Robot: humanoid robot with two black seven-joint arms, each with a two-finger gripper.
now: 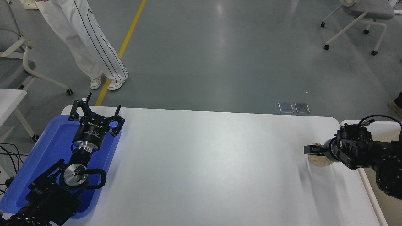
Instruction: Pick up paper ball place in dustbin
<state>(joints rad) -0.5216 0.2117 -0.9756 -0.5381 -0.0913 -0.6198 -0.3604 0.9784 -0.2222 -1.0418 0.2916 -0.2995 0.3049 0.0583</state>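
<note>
Right pincer [309,150] low over the ball [317,160], which sits on the table [204,157] right under it; can't tell if it's spread or pinching (fingers mostly hidden). Risk: shallow top grip, crumpled paper slips before reaching the bin [384,125] behind the pincer.

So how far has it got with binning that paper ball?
Nothing is finished yet. The paper ball is still on the white table, with the right gripper low over it and covering most of it; whether it has a grip, I cannot tell. Still to do: lift it and carry it to the dustbin at the table's right edge. The left gripper hangs open over the blue tray.
</note>
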